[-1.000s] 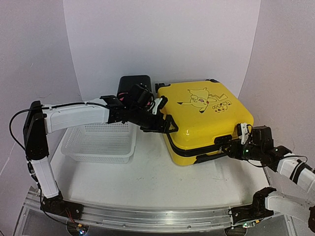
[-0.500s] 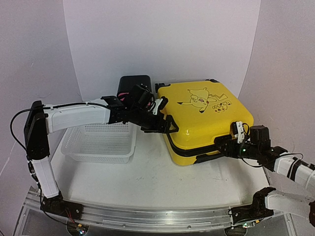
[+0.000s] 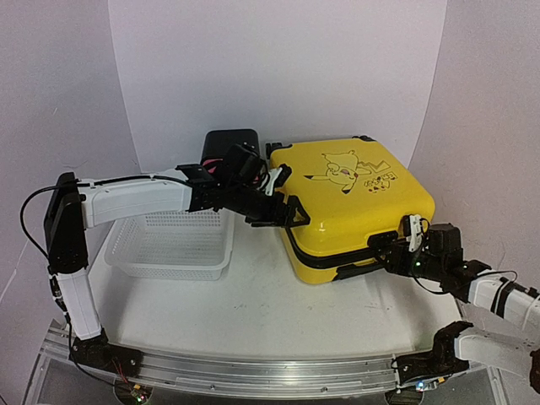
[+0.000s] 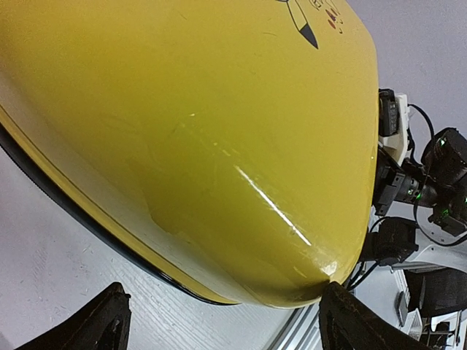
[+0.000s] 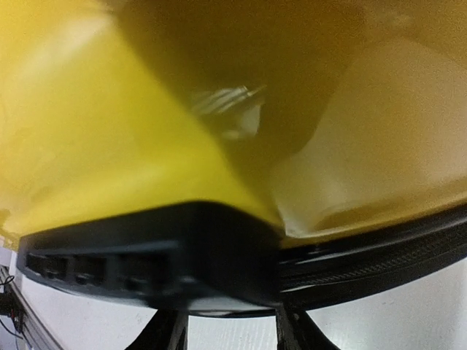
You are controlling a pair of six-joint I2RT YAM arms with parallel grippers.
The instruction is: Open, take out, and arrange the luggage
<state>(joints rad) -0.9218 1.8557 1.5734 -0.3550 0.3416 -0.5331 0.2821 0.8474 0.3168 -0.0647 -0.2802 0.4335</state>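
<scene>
While its lid lies shut, luggage [image 3: 359, 198] sits approx 1 o'clock on table [image 3: 253, 312]; left gripper [image 3: 283, 211], jaws wide, straddles its 9 o'clock corner, prob. bracing; right gripper [image 3: 392, 252] noses 5 o'clock zip band [image 5: 387, 262]; grip can't be told.

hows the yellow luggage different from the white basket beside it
The luggage is glossy yellow with a solid shell, while the basket is white mesh. The luggage lies closed, while the basket is open-topped. The luggage is bulkier and stands taller than the basket. Both are rounded rectangles resting flat on the table.
</scene>
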